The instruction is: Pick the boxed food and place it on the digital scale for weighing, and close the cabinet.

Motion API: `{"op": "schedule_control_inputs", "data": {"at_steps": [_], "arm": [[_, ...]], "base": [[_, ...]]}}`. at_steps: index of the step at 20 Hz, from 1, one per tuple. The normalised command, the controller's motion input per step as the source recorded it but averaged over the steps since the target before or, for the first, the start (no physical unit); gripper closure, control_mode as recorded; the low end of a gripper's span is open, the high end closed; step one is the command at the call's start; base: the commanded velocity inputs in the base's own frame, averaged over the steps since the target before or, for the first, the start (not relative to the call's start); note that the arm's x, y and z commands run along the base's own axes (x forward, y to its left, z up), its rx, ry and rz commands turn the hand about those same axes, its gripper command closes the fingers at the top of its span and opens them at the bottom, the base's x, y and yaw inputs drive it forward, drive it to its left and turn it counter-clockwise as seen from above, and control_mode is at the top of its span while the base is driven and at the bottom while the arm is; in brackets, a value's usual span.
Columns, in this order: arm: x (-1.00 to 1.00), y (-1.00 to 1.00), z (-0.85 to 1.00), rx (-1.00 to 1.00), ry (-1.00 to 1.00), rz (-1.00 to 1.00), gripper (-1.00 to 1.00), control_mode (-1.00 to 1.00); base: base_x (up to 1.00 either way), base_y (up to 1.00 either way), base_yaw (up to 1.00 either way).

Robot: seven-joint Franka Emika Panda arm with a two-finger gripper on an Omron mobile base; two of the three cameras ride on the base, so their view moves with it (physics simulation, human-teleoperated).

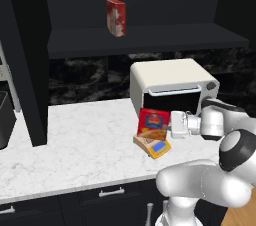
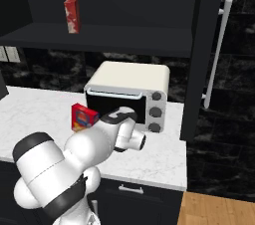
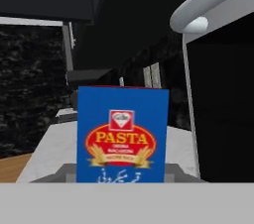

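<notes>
While gripped, boxed food [image 1: 153,124] above digital scale [image 1: 155,147]

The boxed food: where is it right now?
In the left base view the boxed food is held just above the digital scale, just in front of the toaster oven, with the gripper at its right side.

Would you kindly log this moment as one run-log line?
gripper: shut on boxed food | box: over digital scale | cabinet: open
</notes>
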Motion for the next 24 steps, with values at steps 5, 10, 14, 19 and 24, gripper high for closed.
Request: {"op": "schedule_control_inputs", "data": {"at_steps": [5, 10, 14, 19, 24], "arm": [[0.00, 0.10, 0.00, 0.00, -0.05, 0.00, 1.00, -1.00], [0.01, 0.10, 0.00, 0.00, 0.00, 0.00, -1.00, -1.00], [0.00, 0.00, 0.00, 0.00, 0.00, 0.00, -1.00, -1.00], [0.00, 0.00, 0.00, 0.00, 0.00, 0.00, -1.00, -1.00], [0.00, -0.02, 0.00, 0.00, 0.00, 0.00, -1.00, -1.00]], "base": [[0.00, 0.00, 0.00], [0.00, 0.00, 0.00], [0.00, 0.00, 0.00], [0.00, 0.00, 0.00], [0.00, 0.00, 0.00]]}}
